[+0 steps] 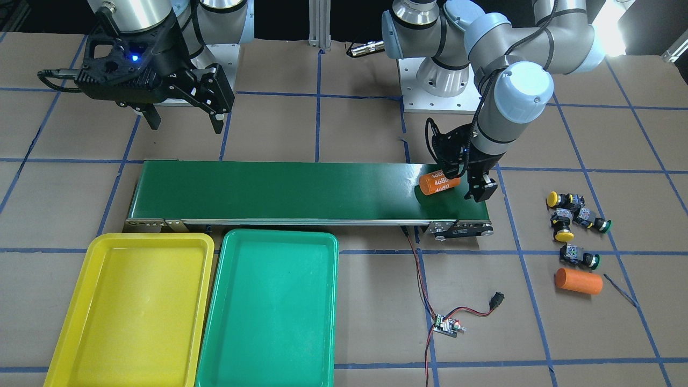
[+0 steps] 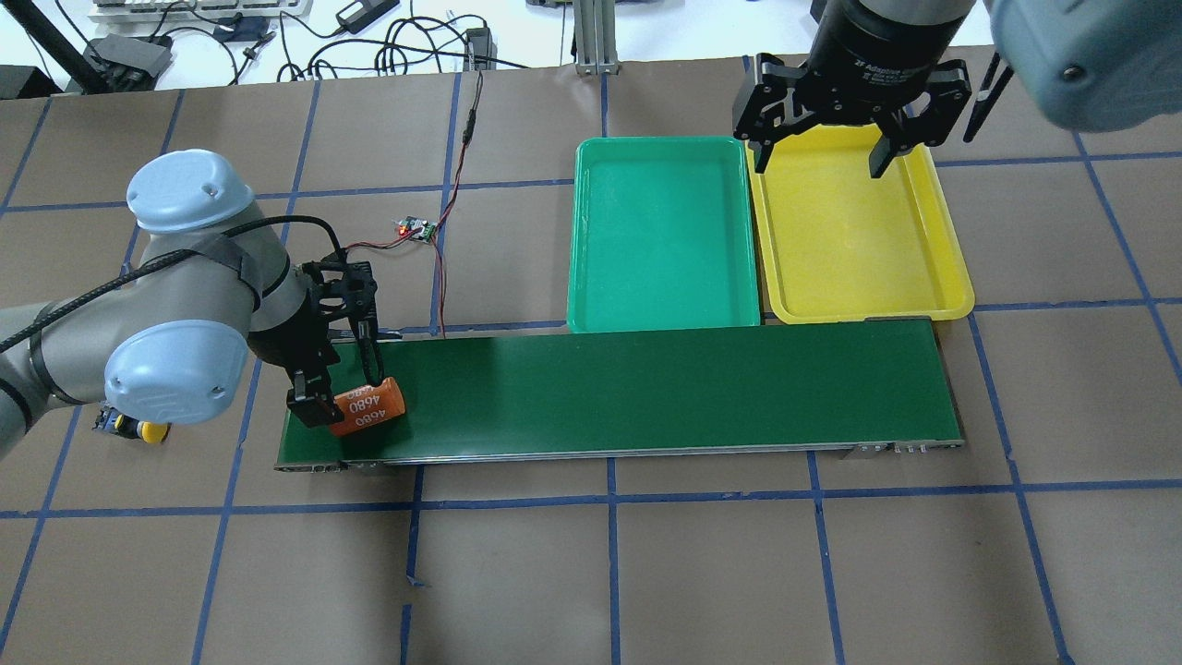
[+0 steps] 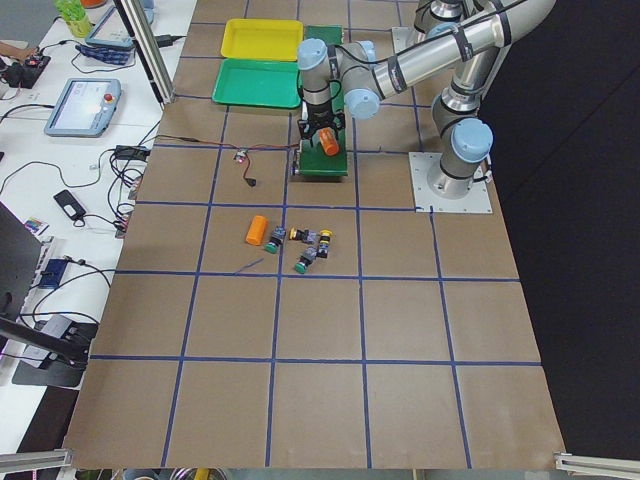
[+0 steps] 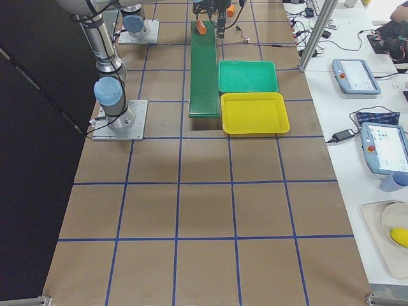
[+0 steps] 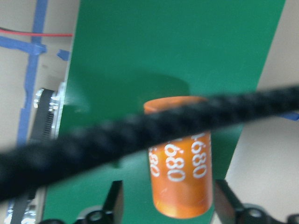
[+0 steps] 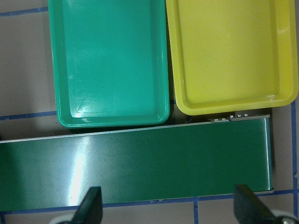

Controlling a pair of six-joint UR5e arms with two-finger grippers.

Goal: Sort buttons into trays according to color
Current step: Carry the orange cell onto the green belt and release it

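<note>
Shows the left gripper [image 1: 465,185], jaws spread, straddling without clamping a printed orange cylinder [image 1: 438,183] lying at one end of the conveyor belt [image 1: 295,188]. Shows the right gripper [image 1: 186,128] released, hovering high near the belt's opposite end. Places the yellow tray [image 1: 134,312] and green tray [image 1: 269,312] side by side along the belt. Locates two yellow-capped buttons [image 1: 563,234] and two green-capped buttons [image 1: 591,220] clustered on the table beyond the left gripper, near a plain orange cylinder [image 1: 578,281].

Overhead & front cams look down from opp. sides; both show belt [image 2: 646,388].
</note>
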